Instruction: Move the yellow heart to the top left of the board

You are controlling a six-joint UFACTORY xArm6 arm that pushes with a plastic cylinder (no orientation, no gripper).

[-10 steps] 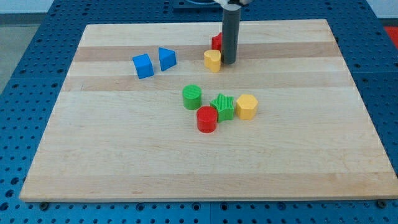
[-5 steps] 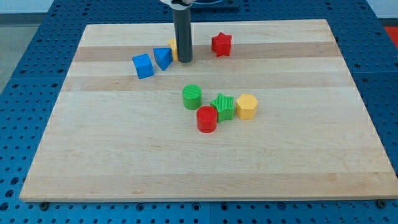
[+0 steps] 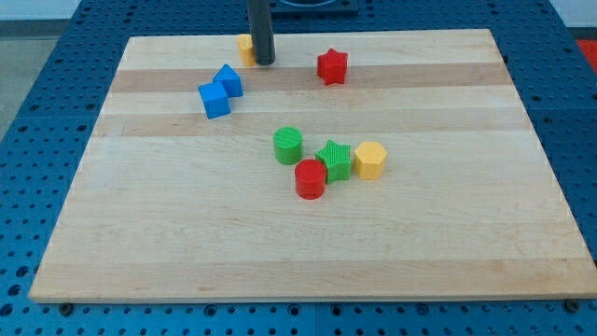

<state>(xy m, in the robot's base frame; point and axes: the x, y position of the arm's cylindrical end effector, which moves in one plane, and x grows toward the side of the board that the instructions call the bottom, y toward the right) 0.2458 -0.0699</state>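
1. My tip (image 3: pixel 264 62) is near the view's top of the wooden board (image 3: pixel 140 252), a little to the view's left of the middle. There is no gripper on this arm – only a straight dark rod, so nothing opens, shuts or holds.
2. The yellow heart (image 3: pixel 244 46) sits right at the view's left side of the rod. The rod hides part of it, and the two look like they touch. The heart is close to the board's top edge, but well apart from the top left corner.
3. Two blue blocks lie below and to the view's left of the tip. One blue block (image 3: pixel 228 80) is nearer the tip. The blue cube (image 3: pixel 214 100) sits just below it, and they touch at a corner.
4. A red star (image 3: pixel 331 66) sits alone to the view's right of the tip, well apart from it.
5. Four blocks bunch up in the middle of the board – a green cylinder (image 3: pixel 288 146), a red cylinder (image 3: pixel 310 179), a green star (image 3: pixel 334 160) and a yellow hexagon block (image 3: pixel 369 160).
6. The red cylinder touches the green star, and the green star touches the yellow hexagon block. The green cylinder is just beside the red one.
7. Under the board is a blue table (image 3: pixel 37 75) full of little holes.
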